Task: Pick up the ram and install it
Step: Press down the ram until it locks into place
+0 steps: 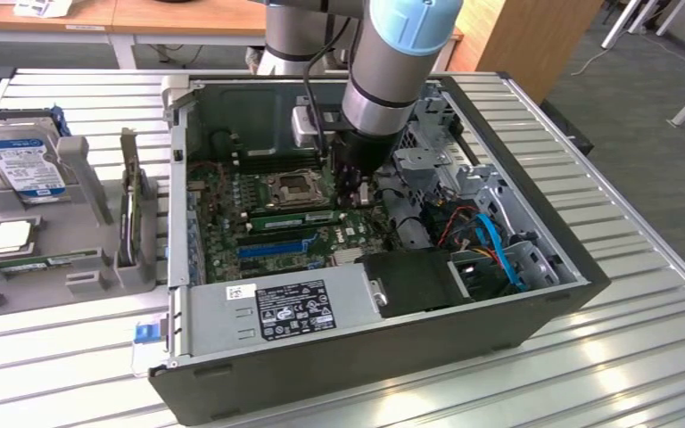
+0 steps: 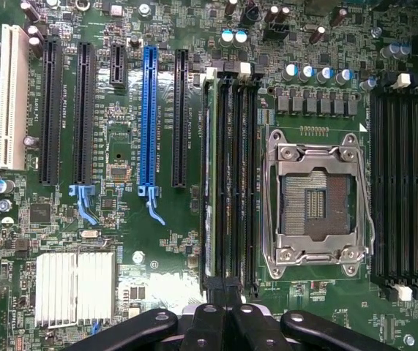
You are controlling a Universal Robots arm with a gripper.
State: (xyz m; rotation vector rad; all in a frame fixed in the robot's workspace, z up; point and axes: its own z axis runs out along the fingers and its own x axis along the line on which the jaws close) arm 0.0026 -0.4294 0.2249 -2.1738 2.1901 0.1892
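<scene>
A ram stick (image 2: 209,175), thin and green, stands on edge in the outermost of the black memory slots (image 2: 230,175) beside the open processor socket (image 2: 317,201). In the exterior view the same ram (image 1: 292,217) lies just in front of the socket, inside the open computer case (image 1: 533,294). My gripper (image 2: 223,322) is shut, its black fingers (image 2: 207,325) pressed together with nothing visible between them. It hovers over one end of the memory slots. From outside, the gripper (image 1: 359,196) reaches down into the case next to the socket.
A grey tray (image 1: 81,285) on the exterior view's left holds a hard drive (image 1: 21,165), a square processor chip (image 1: 7,236), another green stick (image 1: 36,264) and an upright dark card (image 1: 132,205). Blue cables (image 1: 498,250) and the power supply (image 1: 283,308) crowd the case.
</scene>
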